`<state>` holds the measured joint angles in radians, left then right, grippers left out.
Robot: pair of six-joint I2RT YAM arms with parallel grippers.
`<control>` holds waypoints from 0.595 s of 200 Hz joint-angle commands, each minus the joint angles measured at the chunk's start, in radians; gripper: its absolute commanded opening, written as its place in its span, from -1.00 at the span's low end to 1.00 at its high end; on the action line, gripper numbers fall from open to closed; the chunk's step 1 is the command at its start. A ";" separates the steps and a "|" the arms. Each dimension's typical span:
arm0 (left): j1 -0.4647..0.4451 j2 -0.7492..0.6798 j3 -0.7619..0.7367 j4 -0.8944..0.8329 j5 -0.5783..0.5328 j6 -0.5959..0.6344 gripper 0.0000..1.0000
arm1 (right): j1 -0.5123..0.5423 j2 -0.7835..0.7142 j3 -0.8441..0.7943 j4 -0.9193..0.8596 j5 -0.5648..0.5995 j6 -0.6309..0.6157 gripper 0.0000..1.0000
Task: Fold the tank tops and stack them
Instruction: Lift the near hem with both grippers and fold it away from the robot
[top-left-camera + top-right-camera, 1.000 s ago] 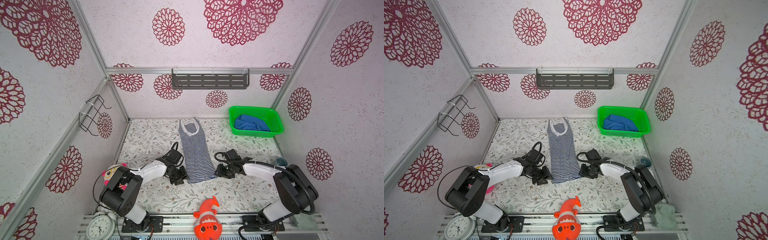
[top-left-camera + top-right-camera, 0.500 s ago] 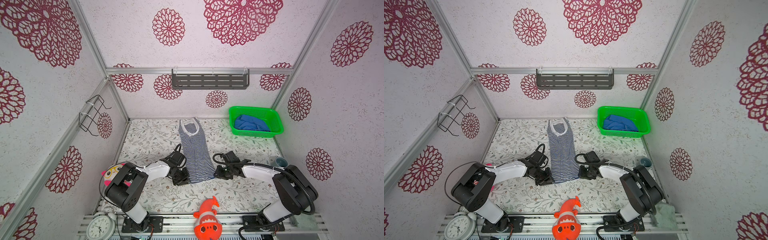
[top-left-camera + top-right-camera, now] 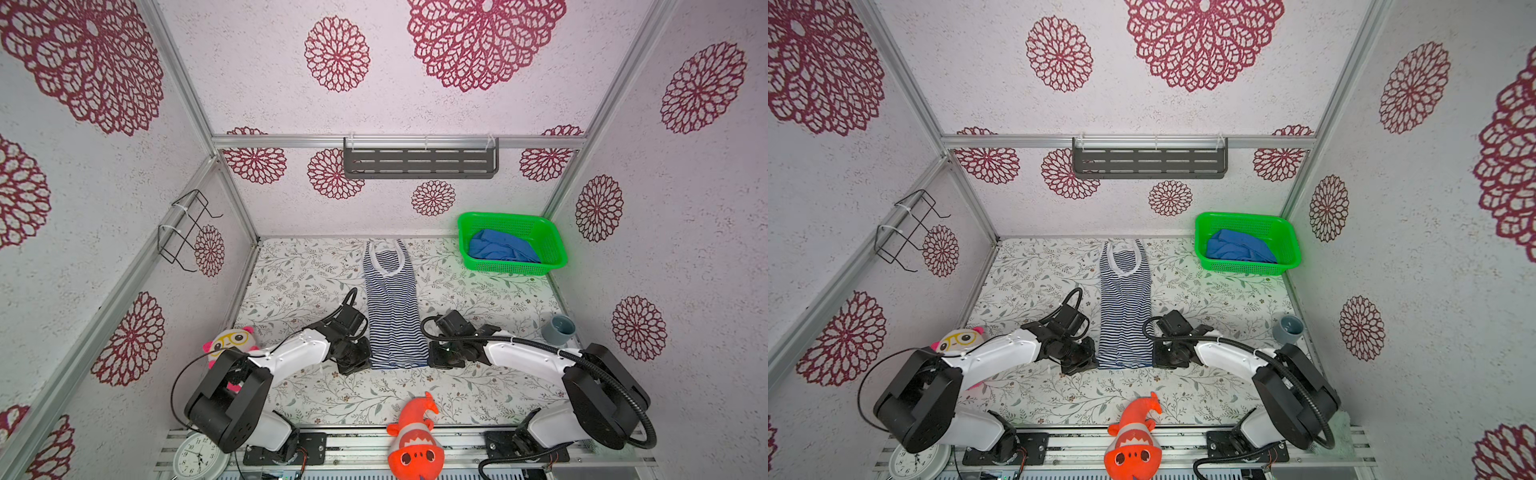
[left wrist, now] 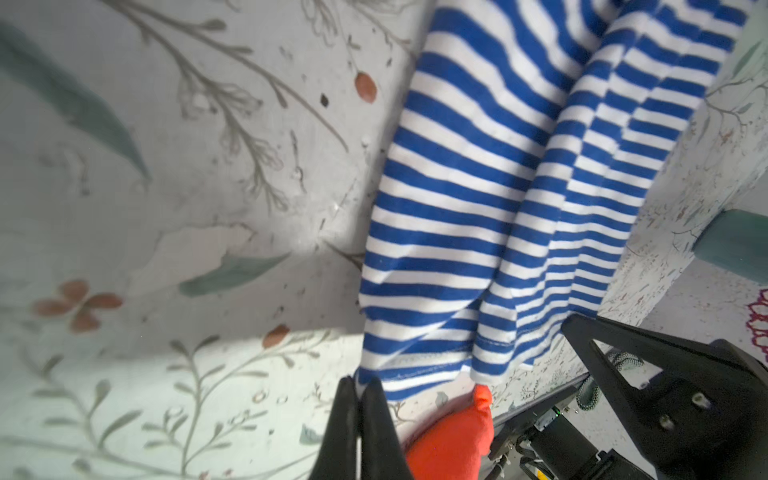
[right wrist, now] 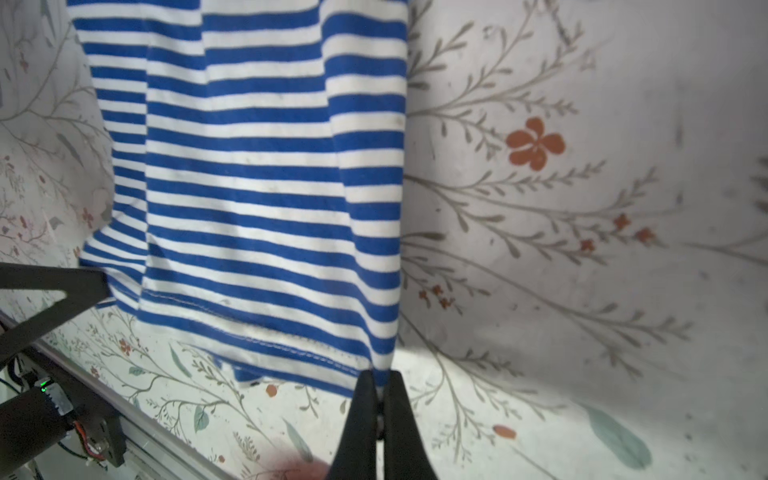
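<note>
The navy-and-white striped tank top [image 3: 390, 307] [image 3: 1124, 311] lies as a long narrow strip down the middle of the floral mat, neck toward the back wall. My left gripper [image 4: 359, 384] [image 3: 365, 360] is shut on the near left hem corner of the striped tank top [image 4: 478, 208]. My right gripper [image 5: 380, 376] [image 3: 432, 358] is shut on the near right hem corner of the striped tank top [image 5: 257, 174]. The plain blue tank top [image 3: 500, 246] [image 3: 1237, 246] lies crumpled in the green basket [image 3: 552, 249] [image 3: 1289, 249] at the back right.
An orange fish plush [image 3: 413, 436] [image 3: 1133, 440] sits at the near edge. A pink-and-white plush [image 3: 232, 340] lies behind the left arm, a grey cup [image 3: 559, 329] at the right wall, a clock [image 3: 195, 457] at the near left.
Both grippers have closed on the near hem corners of the striped tank top, and the right gripper has slid slightly toward the near edge.
</note>
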<state>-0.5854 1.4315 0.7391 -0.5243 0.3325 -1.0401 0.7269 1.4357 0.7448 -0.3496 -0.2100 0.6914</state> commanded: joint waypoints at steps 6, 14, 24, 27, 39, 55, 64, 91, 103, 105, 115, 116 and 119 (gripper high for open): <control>-0.006 -0.036 0.061 -0.137 -0.105 0.048 -1.00 | -0.004 -0.019 0.099 -0.151 0.102 -0.056 -1.00; -0.003 -0.028 0.090 -0.151 -0.116 0.068 -1.00 | -0.007 -0.003 0.141 -0.193 0.137 -0.098 -1.00; 0.003 -0.010 0.124 -0.162 -0.116 0.094 -1.00 | -0.010 0.018 0.191 -0.228 0.159 -0.149 -1.00; 0.005 -0.004 0.134 -0.163 -0.115 0.101 -1.00 | -0.012 0.024 0.203 -0.235 0.162 -0.163 -1.00; 0.017 0.024 0.172 -0.174 -0.117 0.134 -1.00 | -0.015 0.045 0.254 -0.247 0.174 -0.213 -1.00; 0.038 0.059 0.215 -0.181 -0.120 0.174 -1.00 | -0.025 0.086 0.321 -0.268 0.193 -0.276 -1.00; 0.055 0.073 0.235 -0.178 -0.121 0.194 -1.00 | -0.033 0.116 0.362 -0.282 0.205 -0.313 -1.00; 0.109 0.121 0.309 -0.173 -0.108 0.261 -1.00 | -0.069 0.212 0.487 -0.305 0.217 -0.396 -1.00; 0.127 0.158 0.357 -0.176 -0.112 0.296 -1.00 | -0.089 0.257 0.535 -0.303 0.215 -0.422 -1.00; 0.131 0.163 0.367 -0.178 -0.113 0.301 -1.00 | -0.092 0.263 0.543 -0.302 0.215 -0.425 -1.00; 0.140 0.200 0.417 -0.197 -0.125 0.335 -1.00 | -0.105 0.300 0.578 -0.298 0.214 -0.446 -1.00; 0.141 0.203 0.422 -0.201 -0.129 0.339 -1.00 | -0.106 0.304 0.582 -0.296 0.214 -0.448 -1.00; 0.142 0.214 0.437 -0.206 -0.138 0.351 -1.00 | -0.110 0.314 0.591 -0.292 0.212 -0.456 -1.00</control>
<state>-0.4698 1.5856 1.0821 -0.6907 0.2424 -0.7971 0.6533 1.7000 1.2549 -0.6044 -0.0376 0.3393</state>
